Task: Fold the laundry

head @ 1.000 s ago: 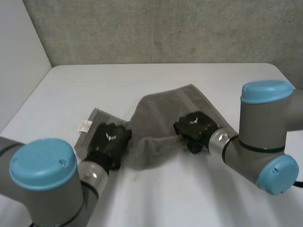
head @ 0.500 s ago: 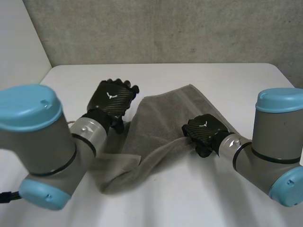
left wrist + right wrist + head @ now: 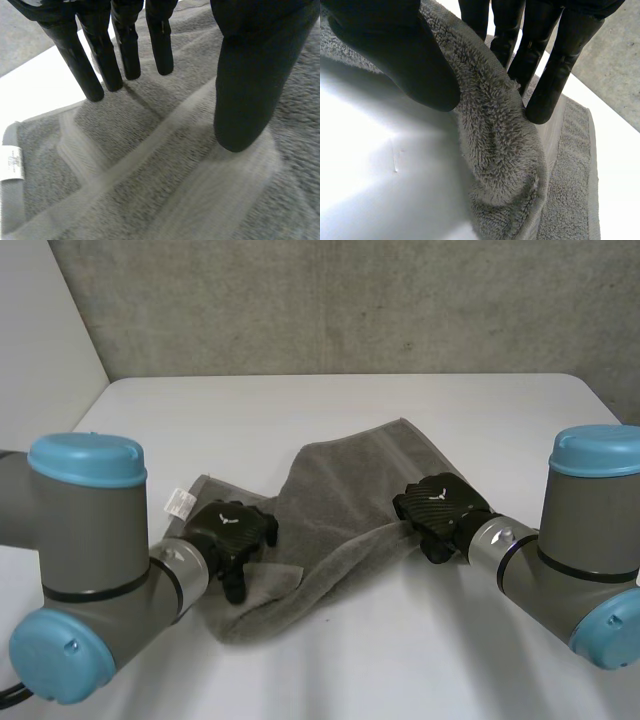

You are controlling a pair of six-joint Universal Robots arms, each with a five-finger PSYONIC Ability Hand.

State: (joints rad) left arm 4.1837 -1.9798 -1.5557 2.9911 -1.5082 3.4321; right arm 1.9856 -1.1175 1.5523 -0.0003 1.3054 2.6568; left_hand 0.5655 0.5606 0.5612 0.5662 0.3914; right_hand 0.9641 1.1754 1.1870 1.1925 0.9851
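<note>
A grey towel [image 3: 340, 485] lies rumpled across the middle of the white table [image 3: 330, 405], with a white label [image 3: 180, 504] at its left corner. My left hand [image 3: 233, 530] is moving just over the towel's left part, just beside that label. In the left wrist view its fingers [image 3: 100, 65] are straight and the thumb [image 3: 245, 75] hovers just over the towel [image 3: 165, 170]; the label [image 3: 11, 164] lies past the fingertips. My right hand [image 3: 440, 508] is at the towel's near right edge. There its thumb [image 3: 405, 60] and fingers pinch a raised fold of the towel [image 3: 505, 150].
A grey concrete wall [image 3: 340, 300] stands behind the table's far edge. Bare white tabletop lies beyond the towel and in front of it, between my two arms. The table's left edge [image 3: 60, 445] runs close to my left arm.
My left hand let go, lifted up and back, then came down open over the towel's left part near the label. The towel's near left part shifted. My right hand drew slightly right, still pinching.
</note>
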